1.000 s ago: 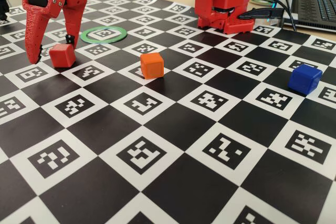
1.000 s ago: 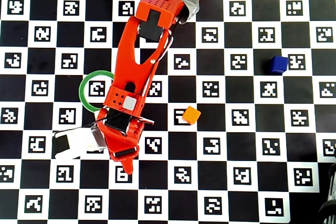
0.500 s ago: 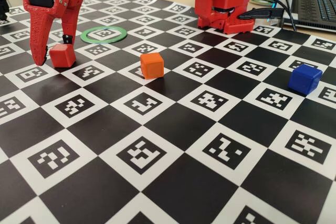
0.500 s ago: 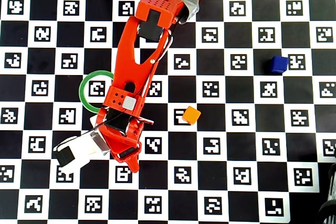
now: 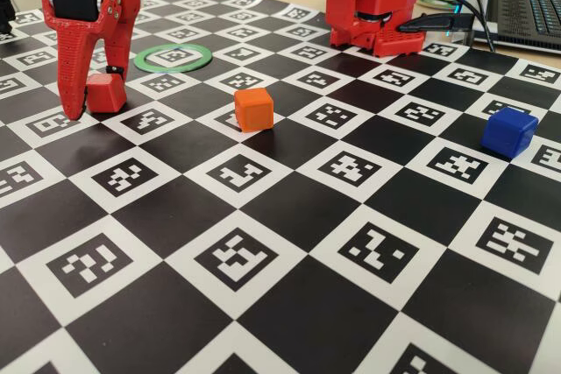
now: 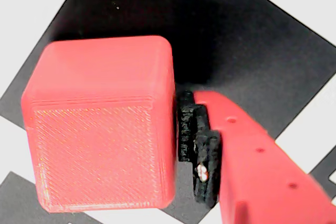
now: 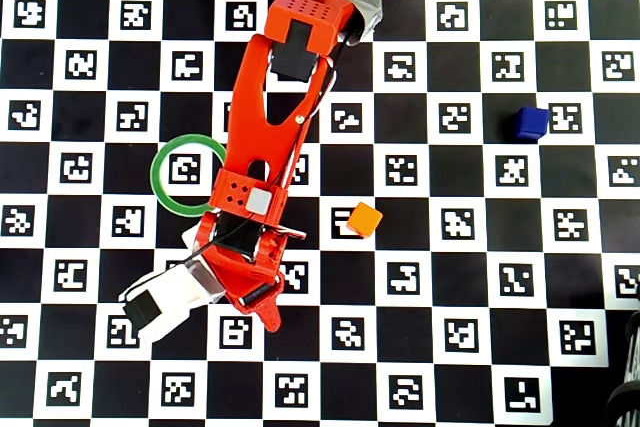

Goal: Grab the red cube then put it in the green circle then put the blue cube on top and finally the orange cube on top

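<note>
The counter (image 5: 289,208) is covered by a black-and-white checkerboard of marker squares. The red arm (image 7: 262,137) reaches across it from its base (image 5: 372,6) at the far edge in the fixed view, and a laptop (image 5: 526,6) sits beyond the board at the right of that view.

The green circle (image 5: 173,57) lies flat on the board just behind the fingers (image 5: 88,98) in the fixed view, ringing one white marker square.

The fingers point down at the board and are still open around the red cube (image 5: 106,93): in the wrist view a black pad (image 6: 197,148) presses flat against the cube's right face (image 6: 100,124), and in the fixed view the long finger stands off its left side. The cube rests on the board.

The orange cube (image 5: 253,109) sits near the fingers, to their right in the fixed view. The blue cube (image 5: 508,131) sits well apart from them, far to the right.
</note>
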You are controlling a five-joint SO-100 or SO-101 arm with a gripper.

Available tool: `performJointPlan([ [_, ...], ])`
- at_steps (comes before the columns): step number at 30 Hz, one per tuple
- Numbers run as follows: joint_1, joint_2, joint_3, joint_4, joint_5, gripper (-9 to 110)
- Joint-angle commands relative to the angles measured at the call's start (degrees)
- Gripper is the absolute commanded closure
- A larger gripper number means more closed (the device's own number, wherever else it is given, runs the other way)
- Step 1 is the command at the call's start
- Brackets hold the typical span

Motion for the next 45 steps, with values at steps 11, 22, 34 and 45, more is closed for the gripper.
performJointPlan([
  [11,0.00,3.87,-0.26,-0.18,-0.88,77],
  [22,-0.18,5.01,-0.53,1.32,0.79,98],
  [34,3.96,19.60,-8.26,15.91,10.11,99],
  [45,18.46,33.84,-4.04,24.96,14.15,100],
])
